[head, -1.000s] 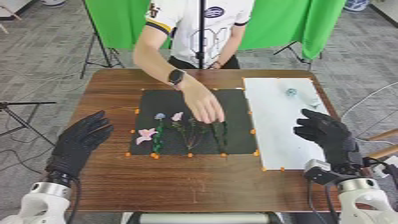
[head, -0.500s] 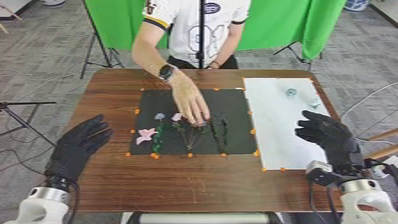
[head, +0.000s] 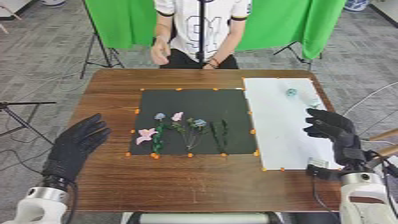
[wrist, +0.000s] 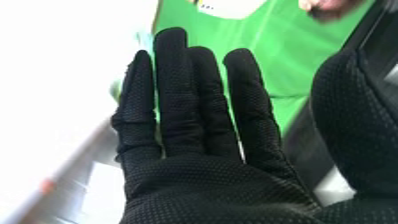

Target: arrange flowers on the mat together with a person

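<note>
In the head view, the left hand (head: 78,142) is sheathed in matte black fabric, its long fingers released, straight and loosely spread. The right hand (head: 333,129) is held at the outer edge of a smooth white sheet (head: 274,122), its fingers released too. In the right wrist view, the finely dimpled weave of the right hand (wrist: 213,187) is seen, the slender fingers stretched upright and the broad thumb parted from them.

Between the fingers of the two hands, a flat black rectangular mat (head: 195,100) is laid on the brown wooden table (head: 191,187), with small orange spots dotted around it. Nearest the left fingers, a pink flower (head: 145,135) with pointed petals is set on the mat. Beyond it from those fingers, a rounded lilac flower (head: 160,116), a pale pink flower (head: 177,116) and a ruffled blue flower (head: 200,122) are arranged above thin stems. Toward the right fingers, dark green sprigs (head: 220,136) are laid lengthwise. Just past the right fingertips, a pale greenish piece (head: 314,104) is seen on the sheet; farther out, a small crinkled blue-green flower (head: 291,92) is placed.
</note>
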You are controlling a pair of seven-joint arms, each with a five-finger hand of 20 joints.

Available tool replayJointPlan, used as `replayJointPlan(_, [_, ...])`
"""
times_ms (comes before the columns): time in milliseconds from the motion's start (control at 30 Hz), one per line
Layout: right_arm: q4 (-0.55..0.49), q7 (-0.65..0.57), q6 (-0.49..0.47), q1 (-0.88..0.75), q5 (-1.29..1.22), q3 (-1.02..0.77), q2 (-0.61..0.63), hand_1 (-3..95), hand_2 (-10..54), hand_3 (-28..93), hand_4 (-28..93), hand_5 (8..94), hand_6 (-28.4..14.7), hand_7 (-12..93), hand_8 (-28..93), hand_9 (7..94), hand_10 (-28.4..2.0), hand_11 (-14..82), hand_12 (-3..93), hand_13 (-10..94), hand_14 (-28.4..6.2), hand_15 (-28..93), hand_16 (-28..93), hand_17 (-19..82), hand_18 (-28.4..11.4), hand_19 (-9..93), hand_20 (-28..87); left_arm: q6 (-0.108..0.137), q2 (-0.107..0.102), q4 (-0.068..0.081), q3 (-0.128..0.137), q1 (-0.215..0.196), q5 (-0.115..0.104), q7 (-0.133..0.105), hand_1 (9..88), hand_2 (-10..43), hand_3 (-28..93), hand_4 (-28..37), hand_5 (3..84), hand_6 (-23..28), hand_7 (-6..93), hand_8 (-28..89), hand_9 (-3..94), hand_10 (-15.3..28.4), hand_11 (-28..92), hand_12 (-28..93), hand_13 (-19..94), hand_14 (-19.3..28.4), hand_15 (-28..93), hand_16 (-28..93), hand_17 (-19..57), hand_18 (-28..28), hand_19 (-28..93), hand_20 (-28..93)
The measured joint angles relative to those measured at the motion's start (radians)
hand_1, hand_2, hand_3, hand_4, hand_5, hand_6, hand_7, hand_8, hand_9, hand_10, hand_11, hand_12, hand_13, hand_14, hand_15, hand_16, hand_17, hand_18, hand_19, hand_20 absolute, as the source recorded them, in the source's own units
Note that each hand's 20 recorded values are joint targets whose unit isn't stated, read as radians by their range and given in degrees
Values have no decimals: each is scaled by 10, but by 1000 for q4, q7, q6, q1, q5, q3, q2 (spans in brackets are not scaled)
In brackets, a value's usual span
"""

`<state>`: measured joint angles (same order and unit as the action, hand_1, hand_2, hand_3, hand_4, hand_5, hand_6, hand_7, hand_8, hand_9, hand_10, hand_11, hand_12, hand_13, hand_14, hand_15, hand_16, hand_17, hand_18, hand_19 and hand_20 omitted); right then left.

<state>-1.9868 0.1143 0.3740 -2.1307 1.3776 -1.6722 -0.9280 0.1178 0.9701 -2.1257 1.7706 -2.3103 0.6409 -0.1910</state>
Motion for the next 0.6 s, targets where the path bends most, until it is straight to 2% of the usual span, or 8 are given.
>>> replayJointPlan(100, [64, -23, -3, 70, 173, 9, 84, 248, -24, 869, -266, 451, -19, 294, -152, 449, -130, 252, 240, 409, -89, 439, 201, 175, -186, 600, 357, 1, -1, -2, 0, -6, 0, -4, 279, 27, 723, -203, 402, 60, 179, -90, 341, 143, 273, 127, 277, 164, 380, -19, -71, 209, 486, 98])
replayJointPlan(167, [97, -63, -9, 128, 246, 29, 144, 239, -33, 871, -272, 396, -17, 291, -151, 387, -124, 227, 246, 331, -86, 369, 207, 133, -183, 537, 331, 1, -5, -2, -3, -9, 0, -5, 278, 27, 723, -202, 401, 60, 180, -90, 340, 143, 273, 127, 277, 164, 379, -20, -71, 209, 486, 98])
replayJointPlan(333, [179, -262, -22, 336, 450, 219, 322, 228, -36, 871, -277, 303, -23, 251, -124, 273, -110, 130, 262, 212, -92, 194, 310, 71, -179, 464, 280, 5, -21, -2, -2, -8, 0, -9, 278, 27, 723, -201, 402, 60, 179, -90, 341, 143, 273, 127, 277, 164, 380, -20, -72, 209, 486, 98])
replayJointPlan(400, [220, -310, -89, 434, 566, 308, 375, 225, -37, 871, -274, 287, -26, 242, -119, 255, -111, 103, 266, 198, -95, 150, 344, 57, -180, 463, 269, 8, -21, -4, 0, -10, 0, -9, 278, 27, 723, -202, 402, 60, 178, -90, 341, 144, 273, 127, 277, 164, 381, -20, -72, 209, 486, 98])
replayJointPlan(533, [303, -316, -303, 610, 770, 446, 430, 220, -43, 876, -271, 272, -29, 238, -118, 242, -110, 83, 267, 200, -103, 116, 359, 55, -180, 456, 256, 9, -23, -4, 1, -10, -1, -8, 278, 27, 723, -201, 402, 60, 178, -89, 341, 143, 273, 127, 277, 164, 380, -20, -71, 209, 486, 98])
replayJointPlan(600, [348, -330, -324, 698, 818, 545, 454, 222, -45, 875, -270, 270, -29, 239, -117, 249, -111, 90, 271, 220, -107, 115, 363, 58, -181, 458, 256, 9, -25, -4, 1, -8, -1, -8, 278, 27, 723, -201, 402, 60, 178, -90, 341, 143, 273, 127, 277, 164, 379, -20, -71, 209, 486, 98])
